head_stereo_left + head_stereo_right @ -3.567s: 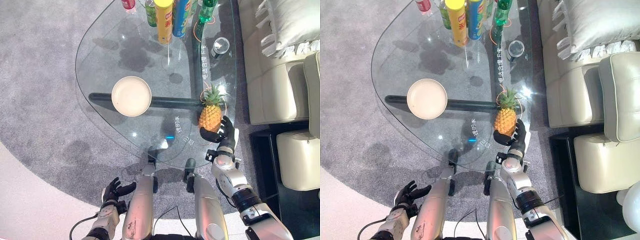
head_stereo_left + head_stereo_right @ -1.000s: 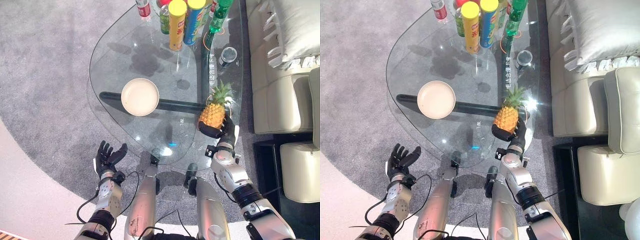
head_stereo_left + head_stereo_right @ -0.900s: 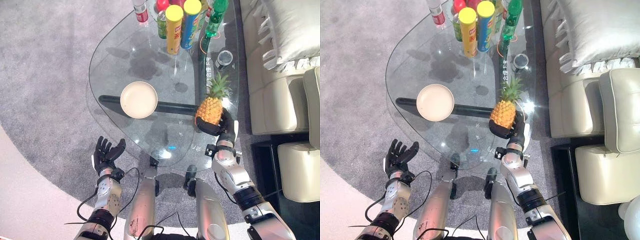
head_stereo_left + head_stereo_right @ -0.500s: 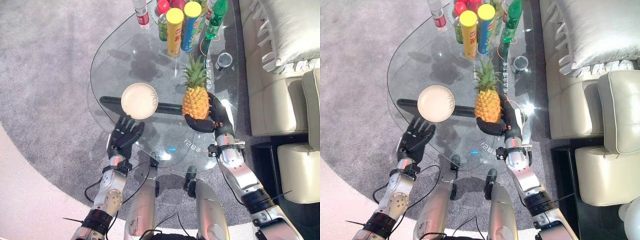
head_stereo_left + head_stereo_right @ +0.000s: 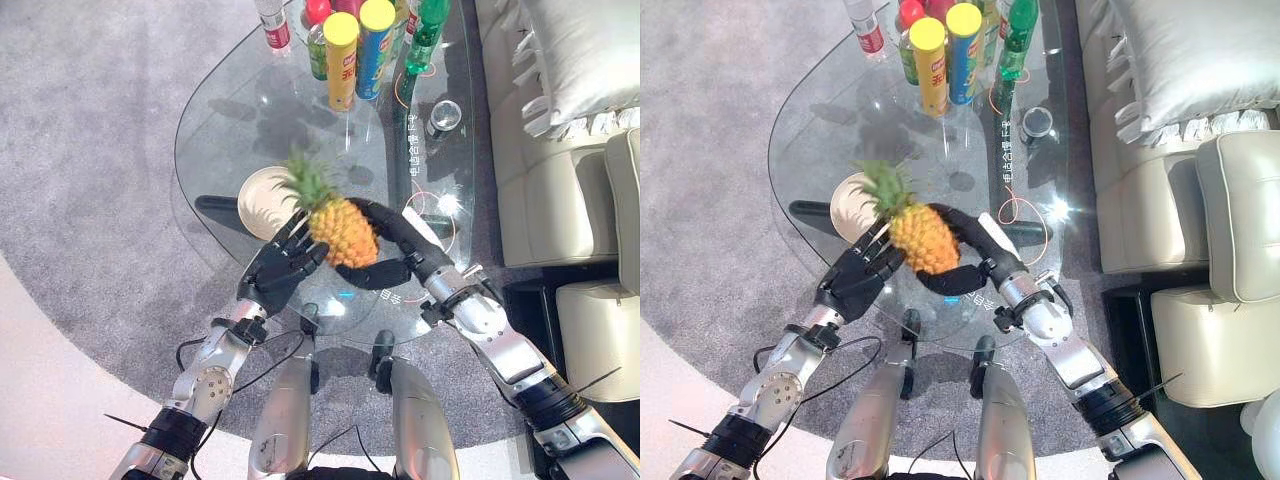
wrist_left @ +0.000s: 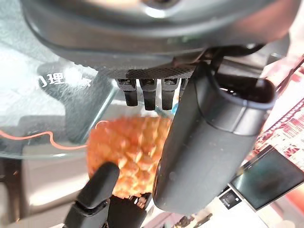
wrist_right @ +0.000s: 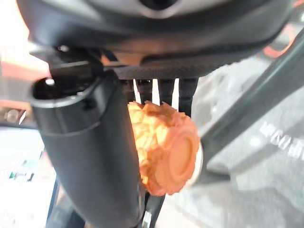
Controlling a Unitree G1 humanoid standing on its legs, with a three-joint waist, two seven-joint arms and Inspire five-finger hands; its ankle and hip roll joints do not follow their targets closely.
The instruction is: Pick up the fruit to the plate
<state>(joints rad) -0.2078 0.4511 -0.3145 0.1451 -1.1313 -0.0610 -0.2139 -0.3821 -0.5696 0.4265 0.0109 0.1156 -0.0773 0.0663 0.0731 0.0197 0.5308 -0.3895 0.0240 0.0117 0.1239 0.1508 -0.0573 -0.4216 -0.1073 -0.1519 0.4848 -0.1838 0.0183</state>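
I am seeing the pineapple (image 5: 341, 229) lying tilted in mid-frame, above the glass bench (image 5: 230, 110), its leafy crown pointing to the upper left and overlapping the near edge of the cream plate (image 5: 256, 193). My right hand (image 5: 395, 250) is cradling the fruit from the right and below, its fingers (image 5: 372, 275) curling under the orange body, so it is grasping the pineapple. My left hand (image 5: 278, 268) is reaching in from the lower left, its fingers (image 5: 292, 232) spreading straight and resting against the fruit's left side near the crown, released rather than clenched. In the right wrist view the pineapple's round base (image 7: 176, 156) is sitting just beside the thumb (image 7: 90, 156). In the left wrist view the scaly body (image 6: 127, 149) is showing past the straight fingers. At the top of the frame a yellow can (image 5: 341, 47), a blue can (image 5: 372, 35), a green bottle (image 5: 424, 28) and a small red-labelled bottle (image 5: 273, 22) are standing together, and a small glass jar (image 5: 441, 117) is standing to the right of them
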